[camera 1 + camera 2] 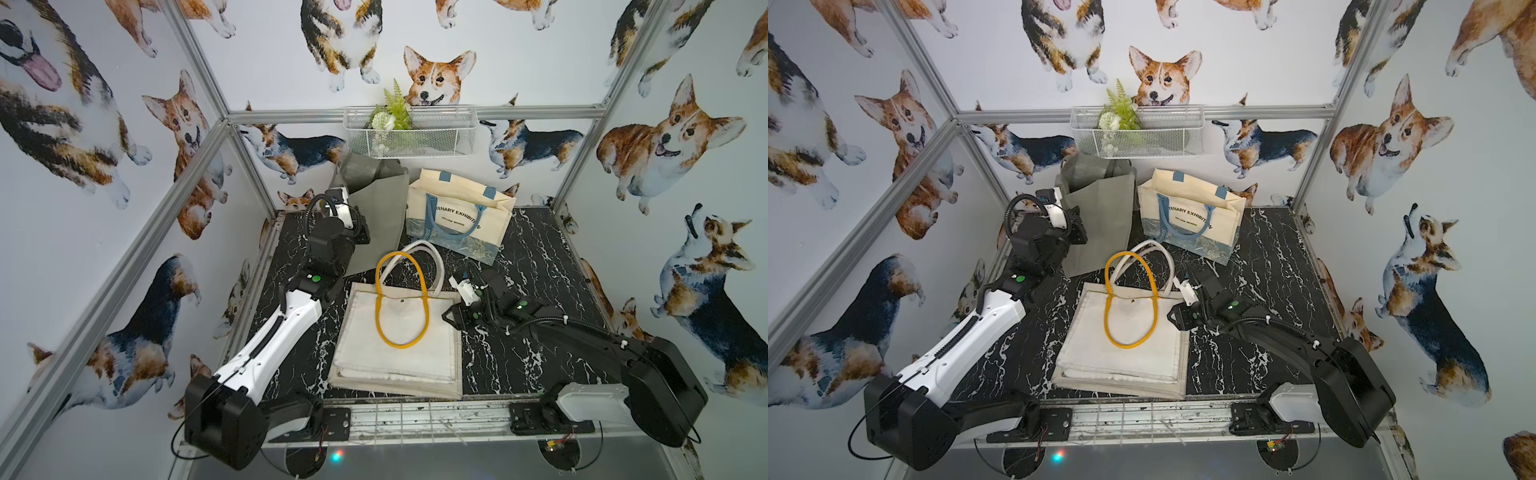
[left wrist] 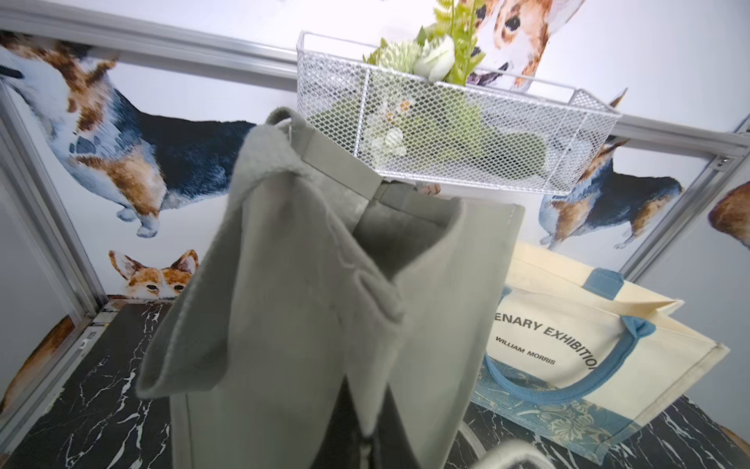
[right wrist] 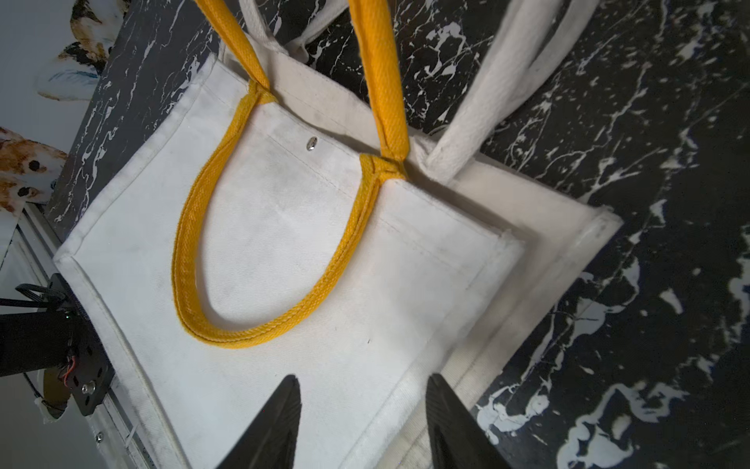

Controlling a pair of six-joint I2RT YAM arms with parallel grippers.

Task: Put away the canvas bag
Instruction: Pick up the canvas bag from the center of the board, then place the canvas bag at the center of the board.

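Observation:
A white canvas bag (image 1: 399,332) (image 1: 1125,328) (image 3: 304,243) with yellow handles lies flat mid-table on a cream bag (image 1: 415,386) (image 3: 548,227) with white handles. My right gripper (image 1: 449,316) (image 1: 1173,316) (image 3: 361,390) is open at the white bag's right edge, with one finger over it and the other over the cream bag beneath. My left gripper (image 1: 360,228) (image 1: 1080,227) (image 2: 367,440) is shut on the rim of a grey felt bag (image 1: 374,208) (image 1: 1100,208) (image 2: 304,304), which stands upright with its mouth open at the back left.
A cream tote (image 1: 457,220) (image 1: 1187,216) (image 2: 588,345) with blue handles and printed lettering stands at the back centre. Above it, a white wire basket (image 1: 440,133) (image 1: 1167,133) (image 2: 507,134) holding artificial plants hangs on the back rail. Aluminium frame posts and walls enclose the black marble table (image 1: 540,257).

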